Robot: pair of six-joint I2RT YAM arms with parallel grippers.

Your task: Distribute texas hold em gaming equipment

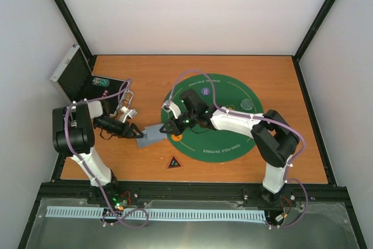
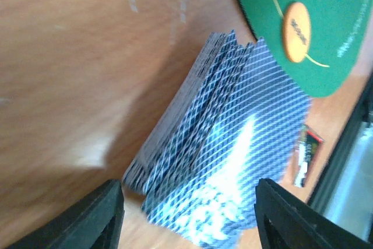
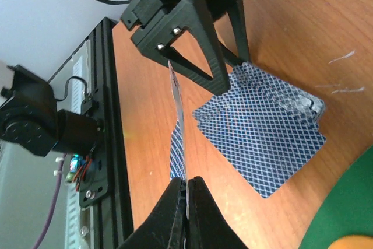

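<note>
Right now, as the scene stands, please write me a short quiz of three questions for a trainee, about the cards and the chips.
1. True or false: the right claw is shut on a single card.
2. Fill in: the chip on the green mat that is nearest to the deck is ___ in colour.
3. Where does the deck lie?
A: on the green mat.
B: on the wooden table, beside the mat.
C: inside the silver case.

Key: 1 true; 2 orange; 3 B.
</note>
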